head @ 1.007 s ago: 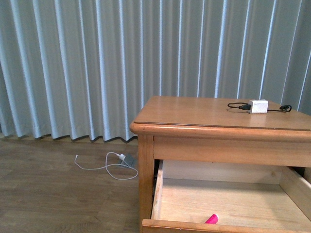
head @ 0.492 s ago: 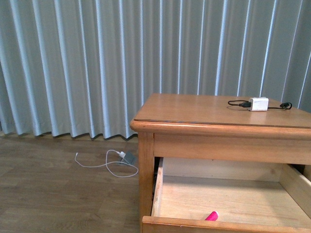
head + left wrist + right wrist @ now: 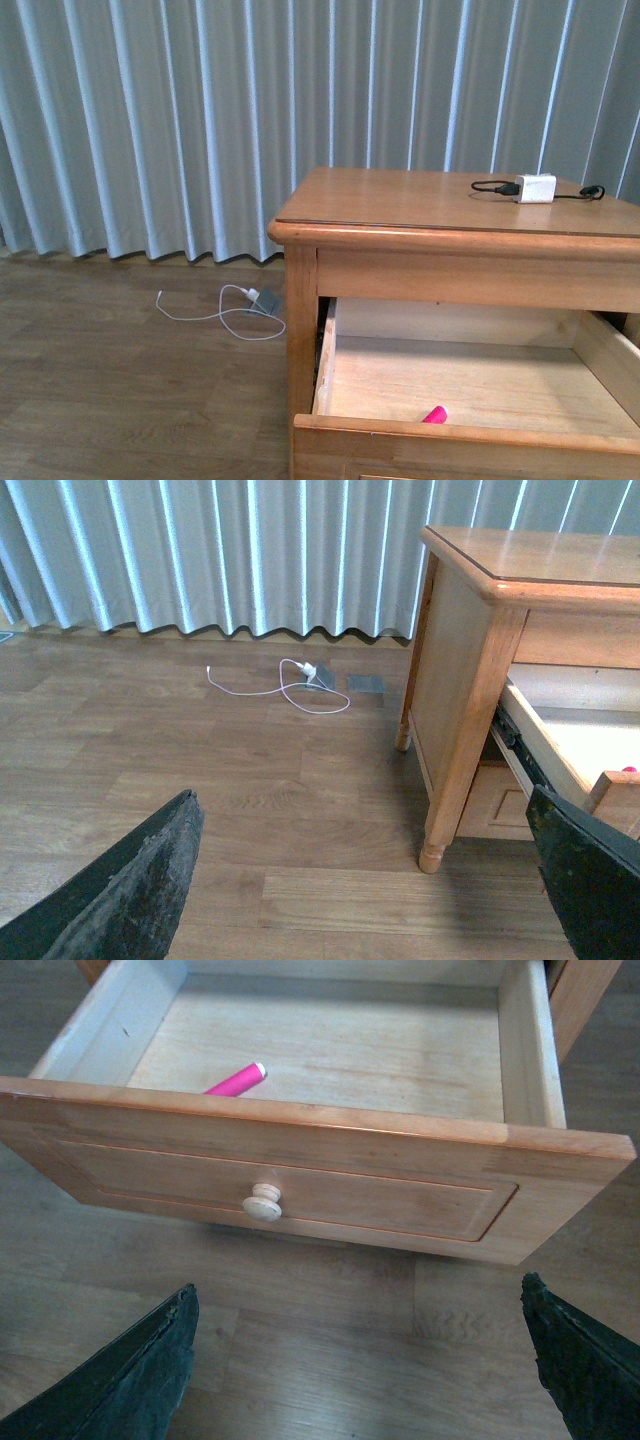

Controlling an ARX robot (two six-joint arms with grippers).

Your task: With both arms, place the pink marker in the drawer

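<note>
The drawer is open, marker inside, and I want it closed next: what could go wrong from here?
1. The pink marker lies just behind the front of the drawer; a quick push may set it rolling.
2. The right gripper is open and off the knob, so a push could land off-centre and skew the drawer.

Front faces nightstand; left wrist low beside, seemingly; right wrist above shared drawer.

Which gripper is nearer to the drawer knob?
Right. The right gripper faces the knob from in front of the drawer; the left gripper is off to the side, over the floor.
</note>
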